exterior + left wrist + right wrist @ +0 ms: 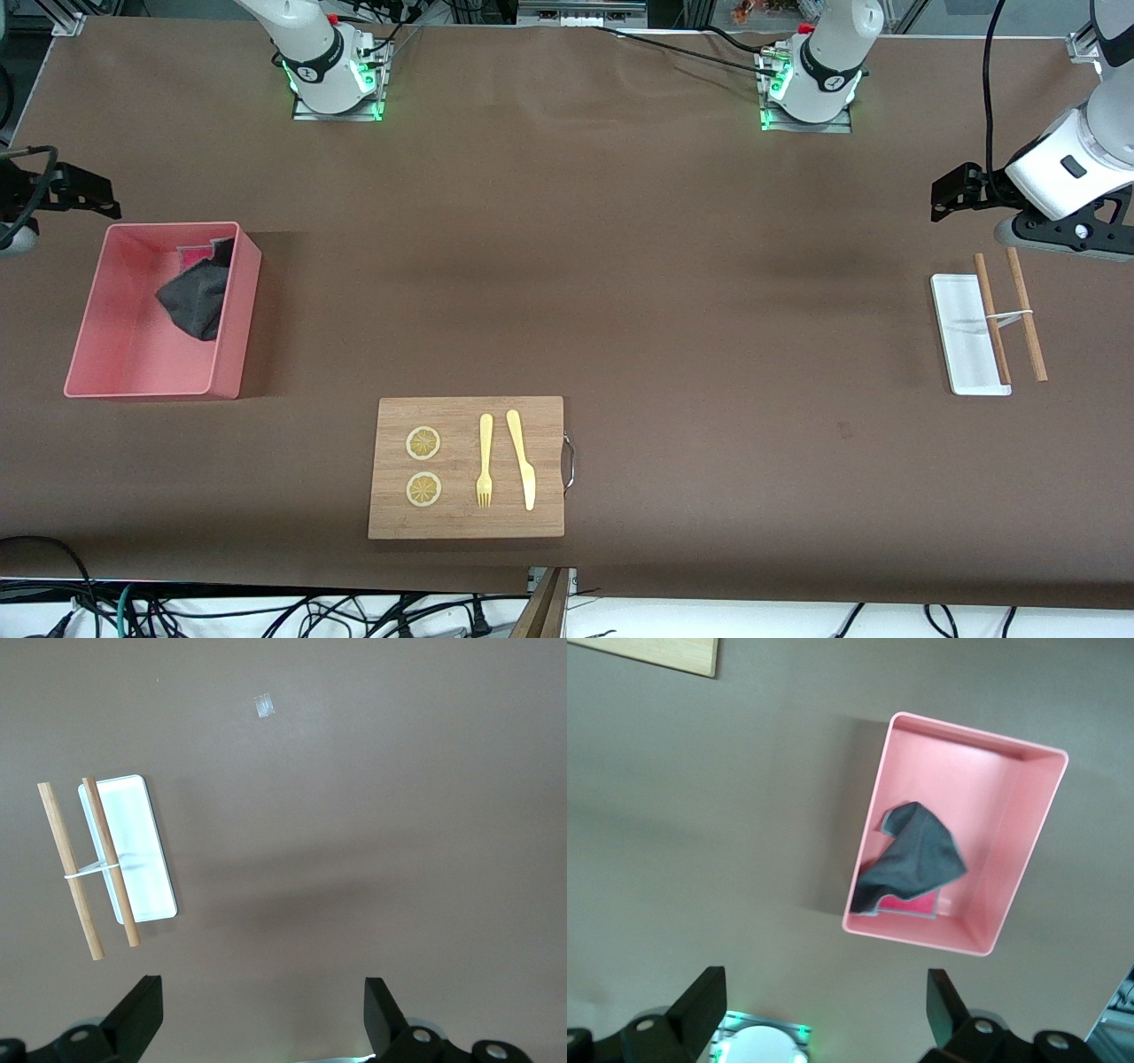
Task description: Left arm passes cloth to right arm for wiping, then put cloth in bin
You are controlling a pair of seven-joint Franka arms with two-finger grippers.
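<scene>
The cloth point(195, 297) lies crumpled inside the salmon-pink bin point(124, 341) at the right arm's end of the table. Its dark grey face is up and a bit of magenta shows beneath. From the right wrist view the cloth point(917, 855) rests against one long wall of the bin point(1010, 842). My right gripper point(97, 197) point(824, 983) hangs open and empty in the air beside the bin, touching nothing. At the other end of the table my left gripper point(950, 193) point(261, 992) is open and empty above bare tabletop near a small white tray.
A wooden cutting board point(461, 523) with two lemon slices, a fork and a knife sits near the front camera's edge. A small white tray point(961, 337) point(133, 842) and two tied wooden sticks point(1026, 310) point(66, 868) lie at the left arm's end.
</scene>
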